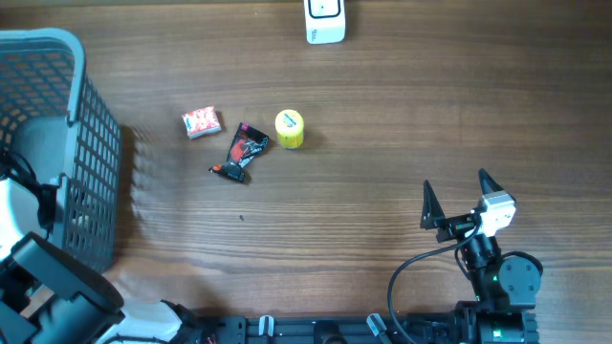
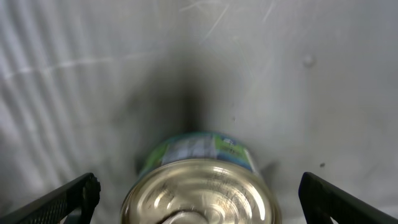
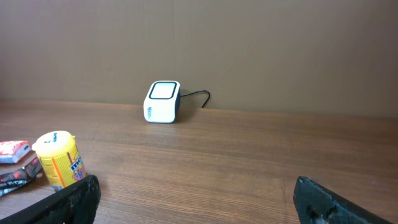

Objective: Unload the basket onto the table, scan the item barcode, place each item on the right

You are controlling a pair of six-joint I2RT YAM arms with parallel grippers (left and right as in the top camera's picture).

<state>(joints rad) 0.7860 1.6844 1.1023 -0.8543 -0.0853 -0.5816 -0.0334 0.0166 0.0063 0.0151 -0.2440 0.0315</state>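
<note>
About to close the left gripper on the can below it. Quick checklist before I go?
1. Left gripper open wide: ok.
2. Can centred between its fingers: ok.
3. Fingers low enough around the can body: cannot tell.
4. Barcode position on the can: cannot tell, only the lid and part of the label show.
5. Right gripper open, holding nothing: ok.
6. Scanner with nothing in front of it: ok.

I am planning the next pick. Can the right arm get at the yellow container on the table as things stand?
Probably yes. The right gripper is open, and only bare table lies between it and the yellow container; the arm's stretch I cannot judge.
</note>
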